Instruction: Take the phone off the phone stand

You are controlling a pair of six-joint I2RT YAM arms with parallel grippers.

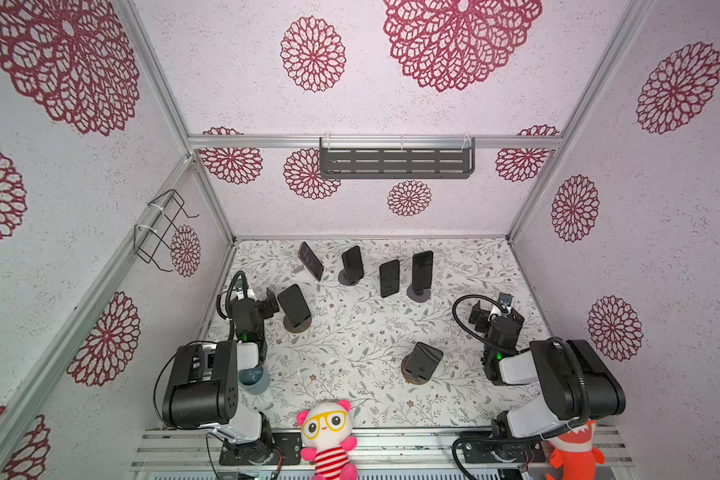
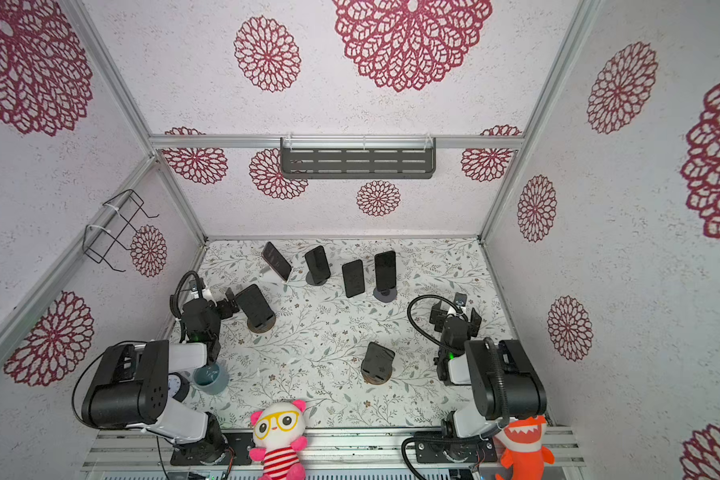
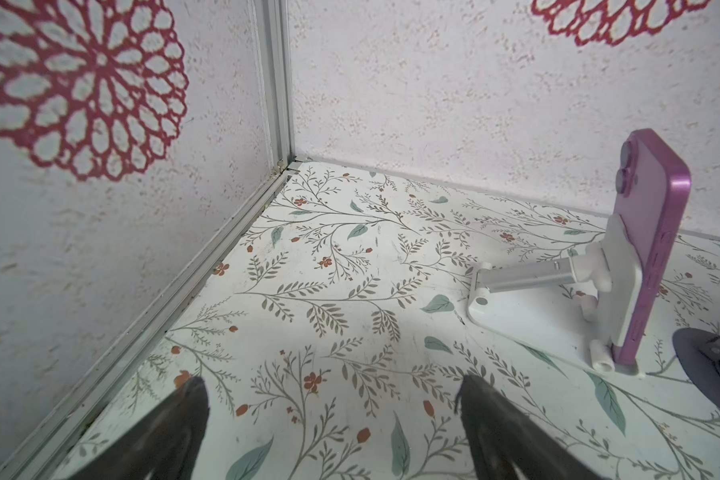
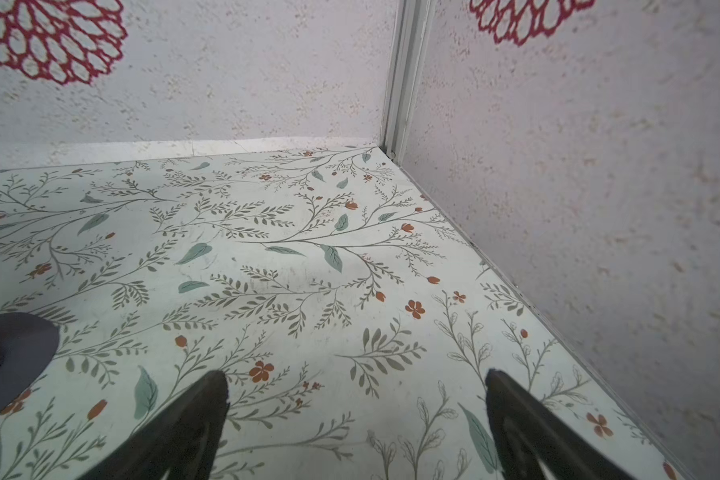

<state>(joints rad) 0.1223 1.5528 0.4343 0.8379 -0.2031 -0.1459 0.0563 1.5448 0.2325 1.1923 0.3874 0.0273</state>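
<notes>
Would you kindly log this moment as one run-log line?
left pincer: open, empty | right pincer: open, empty | pink phone: seated in white stand, untouched

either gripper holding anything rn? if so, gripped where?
Nothing is held. The left gripper and right gripper are both open, and the wrist views show only bare table between their fingers.
</notes>
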